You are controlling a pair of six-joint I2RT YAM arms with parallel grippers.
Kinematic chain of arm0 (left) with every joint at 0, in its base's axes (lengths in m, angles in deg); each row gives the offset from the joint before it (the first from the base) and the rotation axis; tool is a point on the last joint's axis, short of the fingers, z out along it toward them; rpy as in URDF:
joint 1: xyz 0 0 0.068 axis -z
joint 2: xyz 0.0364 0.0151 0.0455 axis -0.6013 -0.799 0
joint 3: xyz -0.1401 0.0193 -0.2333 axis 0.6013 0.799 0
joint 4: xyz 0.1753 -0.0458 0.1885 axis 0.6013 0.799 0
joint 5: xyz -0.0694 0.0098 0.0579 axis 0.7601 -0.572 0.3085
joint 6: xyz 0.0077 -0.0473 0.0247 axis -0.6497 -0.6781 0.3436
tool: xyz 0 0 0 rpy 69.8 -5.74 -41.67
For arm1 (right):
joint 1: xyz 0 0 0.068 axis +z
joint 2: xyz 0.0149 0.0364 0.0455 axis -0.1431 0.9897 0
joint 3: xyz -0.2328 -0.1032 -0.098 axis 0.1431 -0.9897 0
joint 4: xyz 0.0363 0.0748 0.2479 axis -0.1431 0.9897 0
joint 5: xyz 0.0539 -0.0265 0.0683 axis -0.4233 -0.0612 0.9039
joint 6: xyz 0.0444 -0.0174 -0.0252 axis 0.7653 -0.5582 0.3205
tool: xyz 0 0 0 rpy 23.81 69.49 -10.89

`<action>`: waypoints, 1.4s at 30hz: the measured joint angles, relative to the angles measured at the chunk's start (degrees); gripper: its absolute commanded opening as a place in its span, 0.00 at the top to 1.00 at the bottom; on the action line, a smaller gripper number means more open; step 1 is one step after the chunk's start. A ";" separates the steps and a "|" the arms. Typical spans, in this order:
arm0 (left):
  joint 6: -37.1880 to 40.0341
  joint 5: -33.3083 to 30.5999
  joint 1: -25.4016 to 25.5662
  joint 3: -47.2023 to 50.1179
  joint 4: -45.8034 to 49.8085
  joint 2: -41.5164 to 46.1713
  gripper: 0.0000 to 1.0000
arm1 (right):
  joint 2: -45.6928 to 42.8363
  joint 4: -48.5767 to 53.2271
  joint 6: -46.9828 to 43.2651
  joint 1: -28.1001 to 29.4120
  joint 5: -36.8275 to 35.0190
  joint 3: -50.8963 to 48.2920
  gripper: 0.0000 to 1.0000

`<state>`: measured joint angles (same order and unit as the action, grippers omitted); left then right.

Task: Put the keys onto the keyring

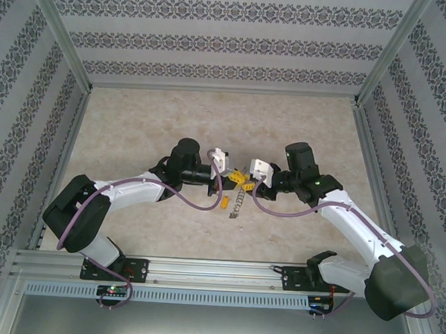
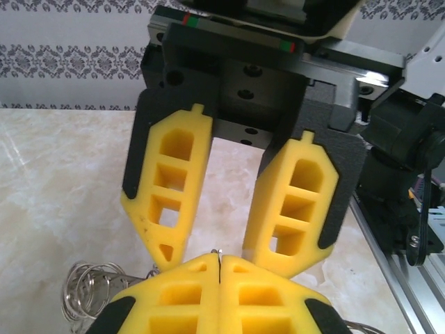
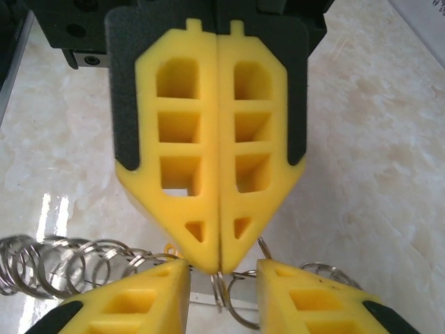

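Marble tabletop (image 1: 173, 118), keyring (image 3: 62, 263) in left pincer (image 3: 220, 264)

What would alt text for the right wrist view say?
Two yellow fingers of the left arm, pressed shut, point down and seem to pinch a silver keyring over a marble table. The right arm's own yellow fingers stand apart at the bottom edge, either side of it.

The silver keyring (image 3: 69, 264) (many small looped links) droops sideways, 1 orange-yellow key (image 1: 226, 204) just beside it.
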<state>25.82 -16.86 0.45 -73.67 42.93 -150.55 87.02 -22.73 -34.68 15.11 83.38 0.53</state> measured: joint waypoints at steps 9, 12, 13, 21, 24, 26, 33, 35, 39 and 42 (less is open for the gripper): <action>-0.02 1.62 -0.02 0.76 -2.56 0.02 1.00 | 0.00 0.33 0.20 -0.74 1.53 -0.26 0.80; -0.22 1.64 -0.02 0.98 -3.08 0.02 1.00 | 0.00 0.48 0.22 -0.74 2.21 -0.37 0.85; -0.42 1.62 -0.02 1.05 -3.30 0.02 1.00 | 0.00 0.46 0.31 -0.74 2.45 -0.44 0.86; -1.07 1.62 -0.39 1.70 -4.70 0.09 1.00 | 0.04 0.68 1.20 -0.74 3.19 -0.63 1.00; -0.70 1.51 -0.39 1.73 -4.33 0.13 0.81 | 0.04 0.76 1.18 -0.74 3.13 -0.63 1.00; -0.04 1.25 -0.44 1.73 -3.32 0.37 0.78 | 0.04 0.98 1.14 -0.72 2.86 -0.63 1.00; 2.99 0.48 -0.76 1.73 2.47 0.79 0.75 | 0.28 2.54 0.98 -0.72 0.94 -0.61 1.00; 3.58 0.28 -0.76 1.70 3.87 0.79 0.75 | 0.61 2.95 0.70 -0.70 0.74 -0.57 1.00; 3.96 0.28 -0.76 1.40 5.38 0.76 0.75 | 1.36 3.69 0.07 -0.57 0.28 -0.50 1.00; 3.96 0.31 -0.76 0.68 5.86 0.63 0.75 | 1.70 3.93 -0.02 -0.31 -0.26 -0.24 1.00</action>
<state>29.78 -16.55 -0.32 -73.00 48.79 -149.92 88.72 -18.80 -34.70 14.80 83.12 0.29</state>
